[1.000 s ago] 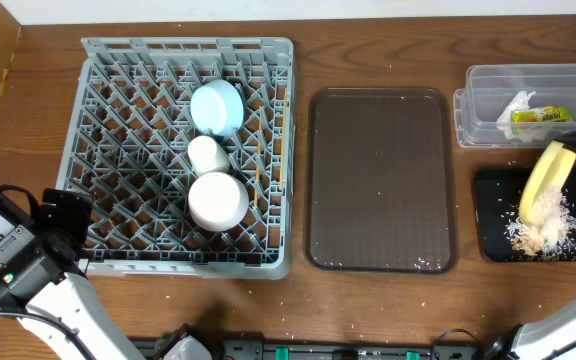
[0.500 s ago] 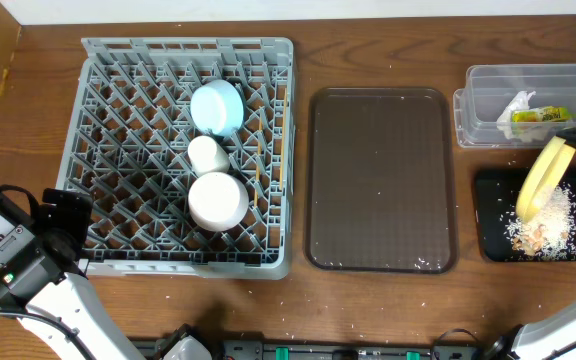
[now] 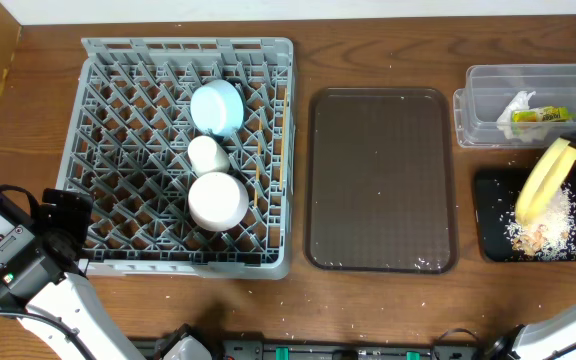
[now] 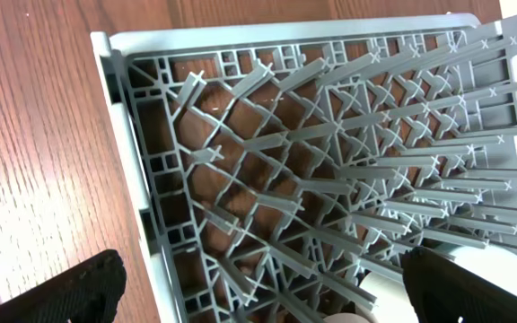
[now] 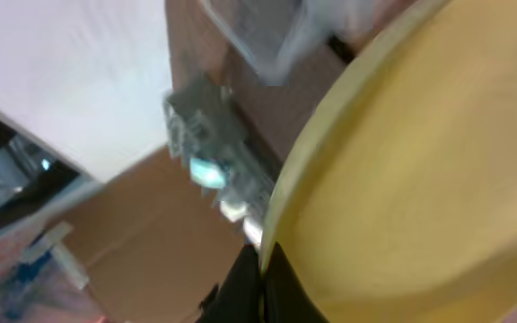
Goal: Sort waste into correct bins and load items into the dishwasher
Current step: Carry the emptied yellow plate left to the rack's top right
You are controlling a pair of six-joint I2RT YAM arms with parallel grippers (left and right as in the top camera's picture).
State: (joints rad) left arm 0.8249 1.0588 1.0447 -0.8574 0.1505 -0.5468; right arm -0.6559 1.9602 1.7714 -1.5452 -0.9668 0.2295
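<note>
Wooden desk (image 3: 368,310) carries a large square grey plastic dish rack (image 3: 188,45) at left and a flat dark-brown rectangular serving tray (image 3: 381,180) at centre. At right, a clear rectangular plastic tub (image 3: 488,72) sits behind a black rectangular tub (image 3: 490,220). Round yellow plate (image 3: 546,178) is tilted on edge over the black tub, long axis running lower-left to upper-right, top edge toward the clear tub. The right wrist view shows the right end effector (image 5: 260,269) clamped on its rim. Pale pink-white bowl (image 3: 217,201), light-blue bowl (image 3: 216,106) and small white cup (image 3: 208,153) stand in the rack. Left end effector (image 4: 267,305) has its fingers wide apart over a rack corner. Crumpled white napkin (image 3: 516,112) and yellow-green wrapper (image 3: 542,115) lie in the clear tub. Whitish crumbs (image 3: 543,228) lie in the black tub.
</note>
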